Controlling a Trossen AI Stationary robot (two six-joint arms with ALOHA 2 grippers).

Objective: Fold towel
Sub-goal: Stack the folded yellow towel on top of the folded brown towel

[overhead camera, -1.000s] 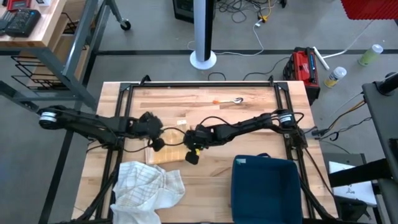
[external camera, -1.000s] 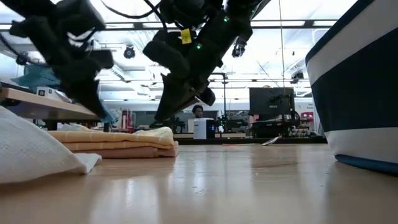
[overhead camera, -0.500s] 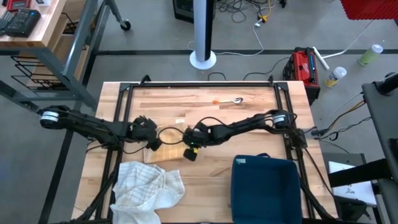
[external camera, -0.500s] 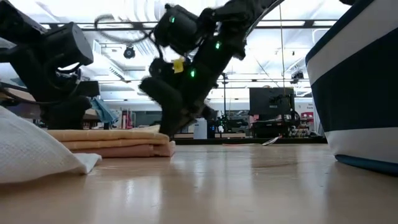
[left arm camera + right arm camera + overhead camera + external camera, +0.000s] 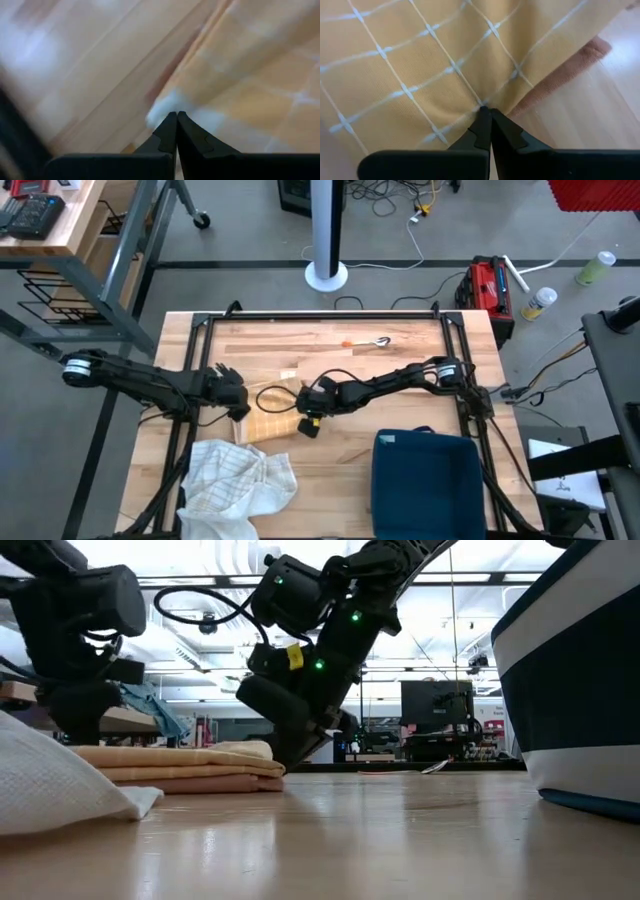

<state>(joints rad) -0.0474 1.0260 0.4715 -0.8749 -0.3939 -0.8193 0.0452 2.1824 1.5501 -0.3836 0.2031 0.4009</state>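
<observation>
Showing one folded towel (image 5: pixel 268 425), two closed tools

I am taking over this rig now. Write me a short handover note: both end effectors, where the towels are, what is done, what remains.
Left end effector: shut, at the left edge of the folded tan towel.
Right end effector: shut, pressing on that towel's right edge.
Tan towel: lies flat in layers at table centre; fold looks done.
White checked towel: crumpled at the front left, not folded.
Blue bin: front right.
Left: lift both arms clear, then probably fold the white towel.
</observation>
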